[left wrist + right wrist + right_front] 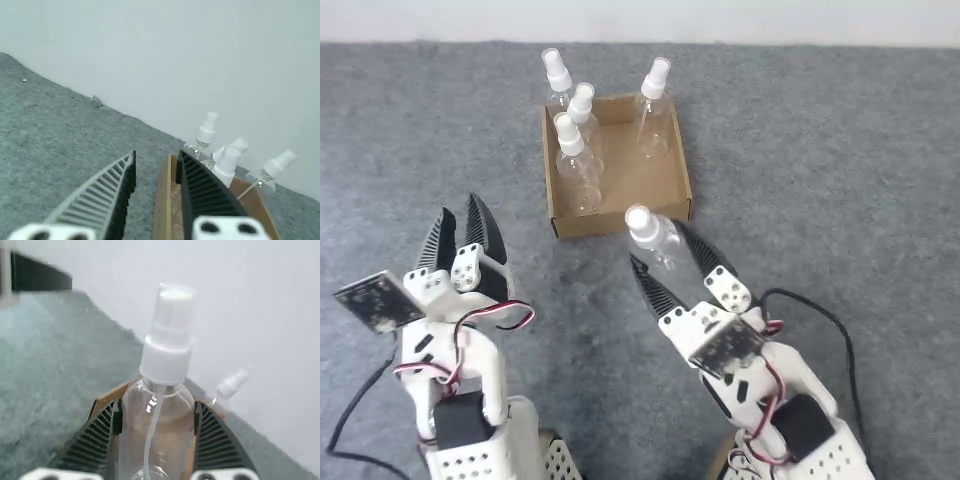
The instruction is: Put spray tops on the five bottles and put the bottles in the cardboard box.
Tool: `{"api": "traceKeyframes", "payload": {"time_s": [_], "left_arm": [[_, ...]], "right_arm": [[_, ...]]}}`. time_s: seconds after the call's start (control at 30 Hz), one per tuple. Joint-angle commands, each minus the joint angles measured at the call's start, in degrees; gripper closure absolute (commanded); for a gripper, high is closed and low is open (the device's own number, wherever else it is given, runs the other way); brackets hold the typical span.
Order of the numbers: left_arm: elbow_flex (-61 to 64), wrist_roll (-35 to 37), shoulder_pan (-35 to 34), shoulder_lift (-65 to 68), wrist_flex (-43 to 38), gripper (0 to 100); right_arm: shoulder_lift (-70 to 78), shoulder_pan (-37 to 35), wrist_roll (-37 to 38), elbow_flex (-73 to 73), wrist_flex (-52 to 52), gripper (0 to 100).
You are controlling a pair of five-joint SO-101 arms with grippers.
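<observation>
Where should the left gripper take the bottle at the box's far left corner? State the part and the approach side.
Grip the far-left bottle by its clear body just under the white spray top, probably from the left, outside the cardboard box. It stands upright, its left is free, and a neighbouring bottle crowds its right.

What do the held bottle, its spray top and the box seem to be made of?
The bottle looks like clear glossy plastic, possibly glass: the tube inside shows through. The spray top seems opaque white plastic. The box is dull brown cardboard, with folded walls.
</observation>
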Motion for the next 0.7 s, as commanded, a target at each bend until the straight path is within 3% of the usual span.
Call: {"api": "traceKeyframes", "payload": {"time_s": [0.0, 0.23, 0.67], "left_arm": [[-4.3, -0.4, -0.2, -1.1, 0.6, 87], [-4.3, -0.4, -0.2, -1.1, 0.6, 87], [-4.2, -0.4, -0.3, -1.1, 0.6, 87]], "right_arm": [[-0.3, 0.5, 0.2, -7.6, -0.5, 96.9], [1.9, 0.6, 0.4, -9.8, -6.6, 96.9], [31.1, 0.7, 0.3, -22.5, -20.7, 96.9]]}}
